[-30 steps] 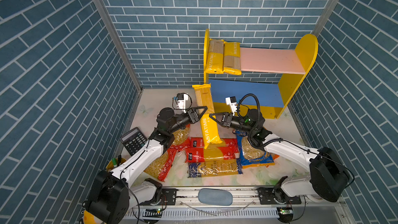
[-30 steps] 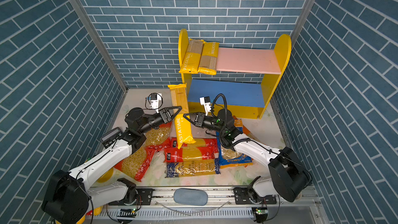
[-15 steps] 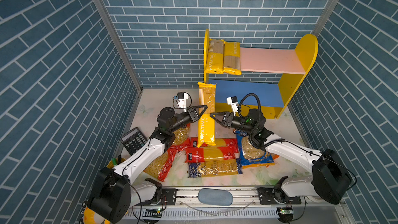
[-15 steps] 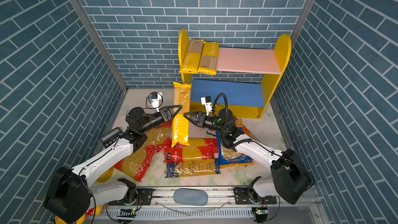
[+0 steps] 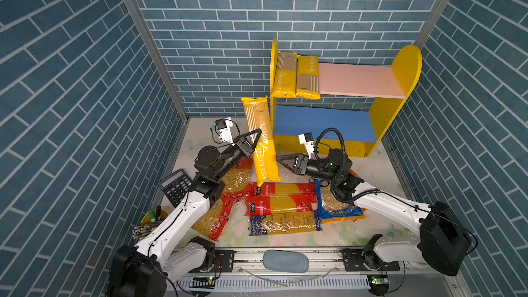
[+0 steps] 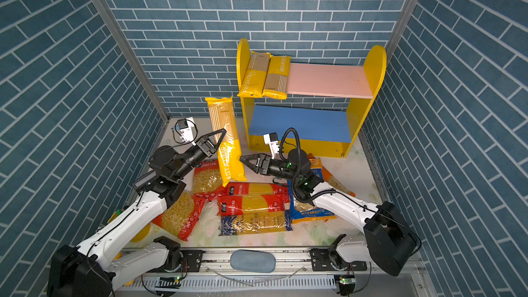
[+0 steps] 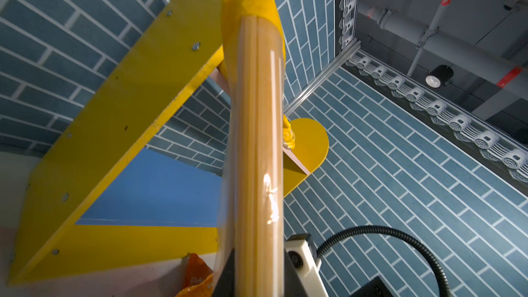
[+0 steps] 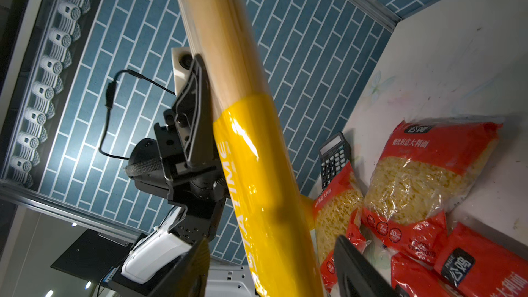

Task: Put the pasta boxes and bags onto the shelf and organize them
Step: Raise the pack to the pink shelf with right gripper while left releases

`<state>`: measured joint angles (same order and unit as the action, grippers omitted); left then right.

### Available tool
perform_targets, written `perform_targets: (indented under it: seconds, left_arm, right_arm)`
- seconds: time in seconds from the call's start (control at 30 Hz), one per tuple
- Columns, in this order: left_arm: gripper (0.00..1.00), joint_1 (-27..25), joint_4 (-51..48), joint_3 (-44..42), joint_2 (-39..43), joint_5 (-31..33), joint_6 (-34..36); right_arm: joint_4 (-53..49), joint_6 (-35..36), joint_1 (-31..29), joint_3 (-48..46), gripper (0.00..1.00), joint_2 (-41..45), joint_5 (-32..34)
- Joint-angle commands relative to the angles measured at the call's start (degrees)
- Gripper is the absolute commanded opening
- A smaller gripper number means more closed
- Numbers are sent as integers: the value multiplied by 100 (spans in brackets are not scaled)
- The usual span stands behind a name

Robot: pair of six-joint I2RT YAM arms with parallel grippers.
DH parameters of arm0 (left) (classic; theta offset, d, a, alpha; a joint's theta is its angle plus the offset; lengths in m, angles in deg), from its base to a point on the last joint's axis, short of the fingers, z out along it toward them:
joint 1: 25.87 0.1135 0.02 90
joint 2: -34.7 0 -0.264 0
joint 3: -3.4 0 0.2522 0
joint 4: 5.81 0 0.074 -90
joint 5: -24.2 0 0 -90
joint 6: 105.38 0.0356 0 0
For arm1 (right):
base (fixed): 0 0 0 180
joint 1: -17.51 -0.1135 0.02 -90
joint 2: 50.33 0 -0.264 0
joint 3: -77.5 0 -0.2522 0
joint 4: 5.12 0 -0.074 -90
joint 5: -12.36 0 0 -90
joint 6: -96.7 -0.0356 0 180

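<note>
A long yellow-tan PASTATIME pack (image 5: pixel 261 138) (image 6: pixel 225 138) stands nearly upright just left of the shelf (image 5: pixel 357 80) (image 6: pixel 325 80). My left gripper (image 5: pixel 257 136) (image 6: pixel 220 135) is shut on its middle. In the left wrist view the pack (image 7: pixel 257 152) fills the space between the jaws of the left gripper (image 7: pixel 257 278). My right gripper (image 5: pixel 278 160) (image 6: pixel 242 159) is open just right of the pack's lower end. In the right wrist view the pack (image 8: pixel 257 167) passes between the spread jaws of the right gripper (image 8: pixel 271 275) with gaps on both sides. Two more PASTATIME packs (image 5: pixel 294 77) lie on the pink upper board.
Red spaghetti bags (image 5: pixel 281 195), a blue spaghetti bag (image 5: pixel 283 222), a blue wide bag (image 5: pixel 337 207) and red macaroni bags (image 5: pixel 223 210) lie on the floor in front. A black calculator (image 5: pixel 175 185) sits by the left wall. The shelf's blue lower board (image 5: pixel 320 122) holds nothing.
The right gripper has opened and let go of the pack. The left gripper has closed on it. The pack has risen.
</note>
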<state>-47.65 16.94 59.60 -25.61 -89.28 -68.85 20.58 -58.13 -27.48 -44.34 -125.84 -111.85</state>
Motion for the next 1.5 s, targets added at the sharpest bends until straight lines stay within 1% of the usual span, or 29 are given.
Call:
perform_targets:
  seconds: [0.0, 0.13, 0.23, 0.47, 0.6, 0.7, 0.83, 0.93, 1.1, 1.2, 1.27, 1.4, 1.47]
  left_arm:
    - [0, 98, 1141, 504, 229, 515, 101]
    - [0, 149, 1184, 790, 198, 721, 124]
    - [0, 148, 1353, 979, 43, 757, -19]
    - [0, 143, 1602, 1274, -239, 798, -268]
    - [0, 130, 1624, 1235, -288, 817, -313]
    - [0, 126, 1715, 1149, -330, 876, -370]
    - [0, 121, 1841, 1144, -462, 881, -426]
    - [0, 121, 1843, 1169, -523, 872, -408]
    - [0, 127, 1761, 1171, -507, 872, -325]
    - [1, 121, 1654, 1154, -463, 852, -262]
    - [7, 126, 1602, 1136, -442, 846, -260]
    - [33, 126, 1401, 1075, -326, 862, -215]
    - [41, 130, 1298, 1048, -263, 890, -179]
  right_arm:
    - [91, 197, -36, -1, 76, 53, 51]
    - [303, 175, -77, 83, 83, -24, 56]
    - [544, 169, -104, 273, 84, -188, 137]
    - [1695, -321, -139, 712, 86, -864, 244]
    - [2143, -468, -149, 930, 85, -1056, 356]
    - [2245, -486, -190, 1090, 83, -1139, 380]
    - [2311, -506, -279, 1320, 74, -1264, 328]
    - [2375, -522, -318, 1366, 65, -1300, 322]
    - [2351, -471, -317, 1407, 45, -1310, 250]
    - [2048, -163, -316, 1517, 31, -1234, 203]
    - [1745, 139, -308, 1613, 25, -1161, 132]
    - [1259, 685, -296, 1790, 14, -978, 56]
    - [1166, 803, -248, 1887, 9, -916, 57]
